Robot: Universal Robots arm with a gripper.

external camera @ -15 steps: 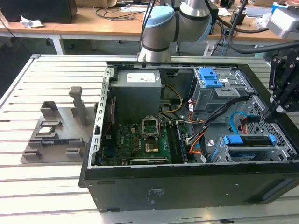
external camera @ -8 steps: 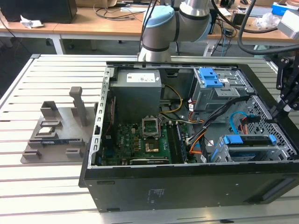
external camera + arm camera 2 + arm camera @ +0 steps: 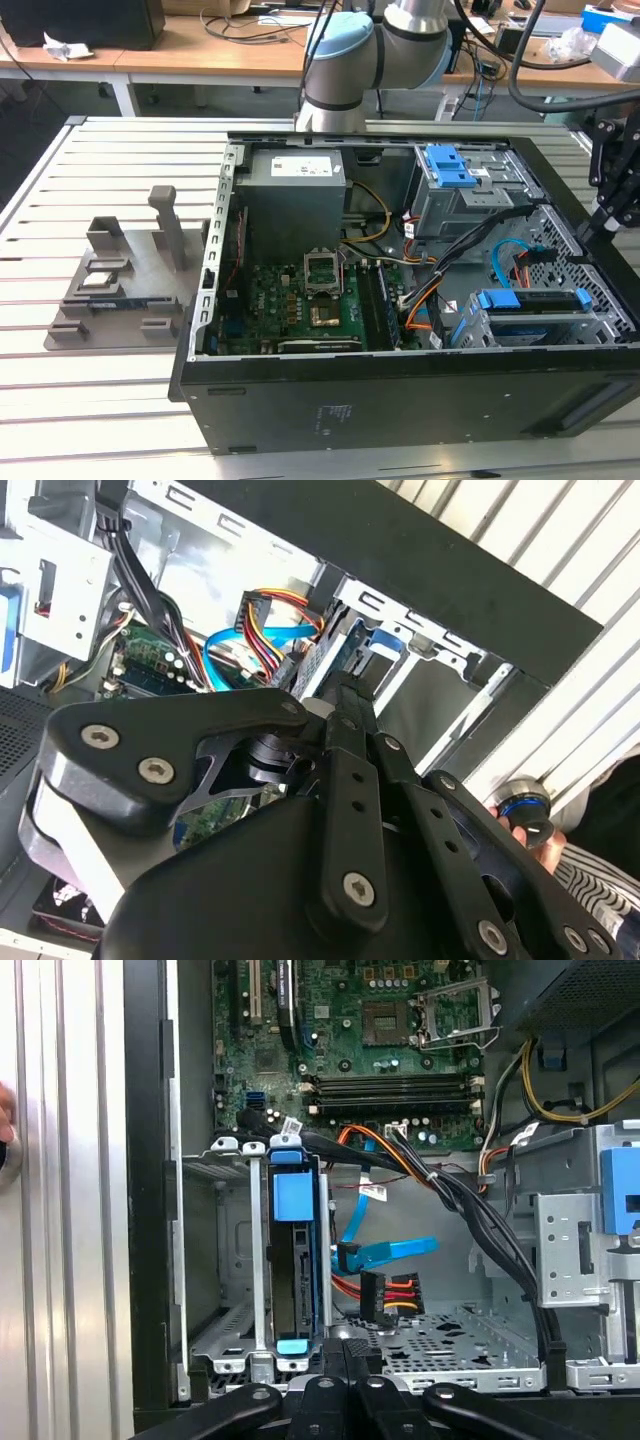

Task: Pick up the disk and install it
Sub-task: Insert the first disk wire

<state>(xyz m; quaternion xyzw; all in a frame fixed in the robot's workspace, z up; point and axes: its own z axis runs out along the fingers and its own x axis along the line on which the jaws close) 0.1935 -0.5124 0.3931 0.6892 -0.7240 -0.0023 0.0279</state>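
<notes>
One pincer (image 3: 345,1392) is on record, seen at the right edge of the exterior view, above the open computer case (image 3: 400,400). In the first wrist view its black linkage sits just in front of the drive cage (image 3: 230,1250). Whether it is open or closed cannot be told, and no object can be confirmed in its hold.

The disk (image 3: 297,1200) stands on edge in that cage, in one of its slots, blue frame outward; the slot beside it is bare. In the exterior view the disk (image 3: 530,300) lies at the lower right of the frame, inside the case. By my judgement it is in the bay, but full seating cannot be verified.

Just beside the cage hang a flat blue data cable (image 3: 385,1255) and a power connector (image 3: 385,1295) with red, yellow and black wires, neither visibly joined to the disk. The motherboard (image 3: 400,1030) lies beyond them.

Risks noted:
- Disk left short of home, should the frame bind on the cage rails.
- Loose cables snagged or pinched by the linkage, given how close they hang.
- Linkage striking the cage wall, given the narrow clearance.
- What appears to be a person's hand (image 3: 550,852) shows near the outer wall of the case in the second wrist view; contact is possible if the arm swings outward.
</notes>
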